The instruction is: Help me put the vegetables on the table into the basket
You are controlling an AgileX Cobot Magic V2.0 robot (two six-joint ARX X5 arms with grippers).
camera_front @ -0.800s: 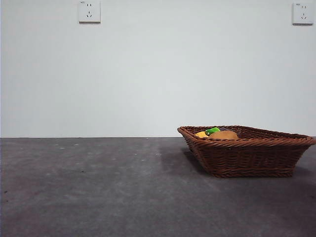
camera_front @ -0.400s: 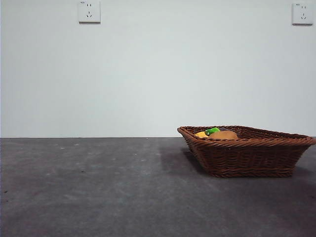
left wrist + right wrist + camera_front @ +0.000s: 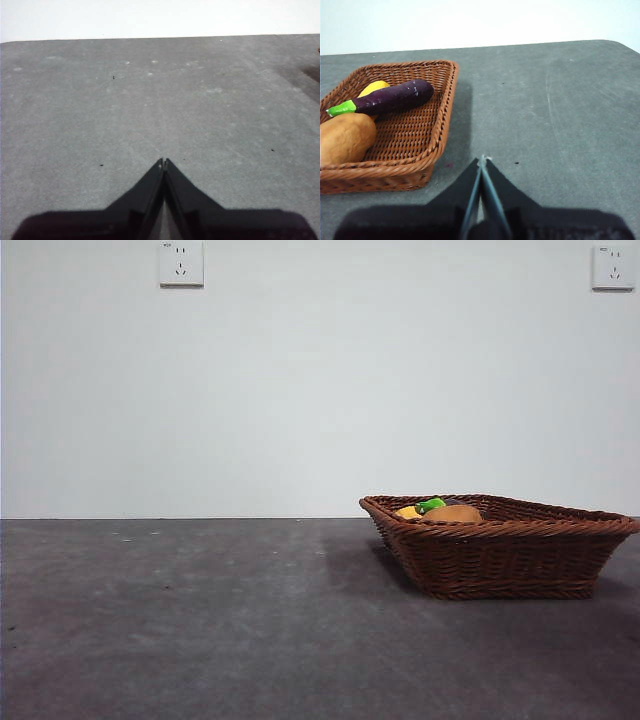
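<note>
You have the basket (image 3: 505, 550) sitting on the table (image 3: 200, 620) at about four o'clock from the middle of the front view, and all three vegetables lie inside it. From the right wrist camera you can see the eggplant (image 3: 390, 98) stretched across the basket floor, its green stem end pointing toward the left rim. The corn cob (image 3: 374, 88) is tucked behind the eggplant and mostly hidden by it, with only a yellow end peeking out. The potato (image 3: 345, 138) rests in the near corner, just beside the eggplant's stem.

Your right gripper (image 3: 482, 161) hangs over bare table next to the basket, apart from its rim, jaws clenched together on nothing. Your left gripper (image 3: 163, 163) sits over open table well away from the basket, jaws likewise pressed tip to tip and empty. Neither arm shows in the front view.
</note>
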